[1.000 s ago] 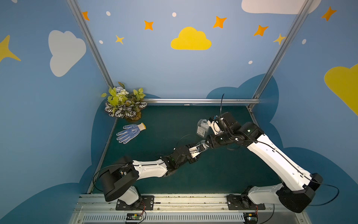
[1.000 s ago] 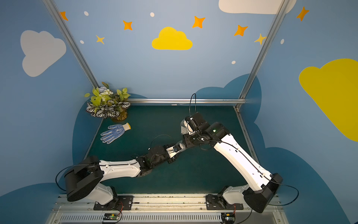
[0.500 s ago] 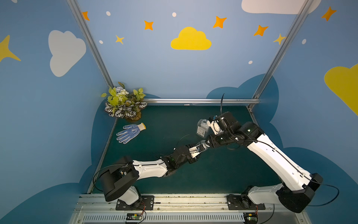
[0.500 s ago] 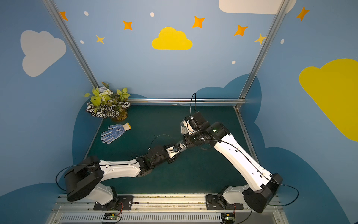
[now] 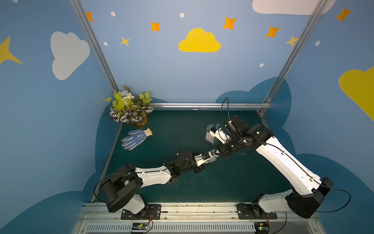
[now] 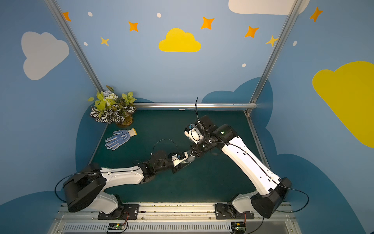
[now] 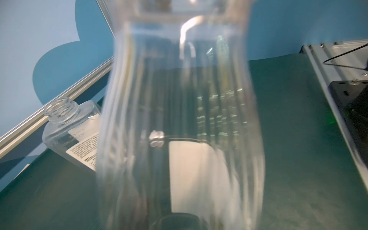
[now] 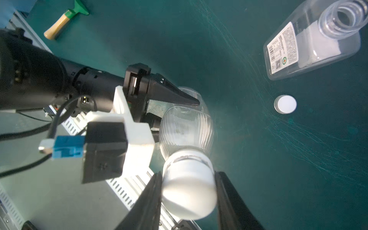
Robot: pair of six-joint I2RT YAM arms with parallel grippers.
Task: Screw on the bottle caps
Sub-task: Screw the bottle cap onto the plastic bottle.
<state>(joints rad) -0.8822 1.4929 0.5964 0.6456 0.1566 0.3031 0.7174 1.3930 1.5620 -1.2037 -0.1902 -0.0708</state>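
Your right end effector (image 8: 189,175) is pinched tight on a white cap (image 8: 189,191), low in the middle of the right wrist view. That cap sits on the neck of the slim bottle (image 8: 187,129), the clear one with ribs down its sides. Your left end effector (image 8: 177,111) comes in from the left of that frame. It is squeezed onto the far end of the same bottle, so both arms have hold of it. You cannot tell if the bottle's bottom touches the desk (image 8: 219,49).

The other cap (image 8: 285,104) lies flat on the desk at the right of the frame, all by itself. The square bottle (image 8: 310,45) is in the upper right corner, apart from that cap. Its neck is open, and its white label with small print shows.

In the left wrist view the slim bottle is a big blur in the middle, and the square bottle peeks out at the lower left.

In both top views the arms meet a bit right of the middle. A blue dotted glove (image 5: 136,138) lies at the left of the desk, near a leafy plant (image 5: 130,109). A tool (image 8: 65,18) with a wooden handle and green head lies in the upper left of the right wrist view.
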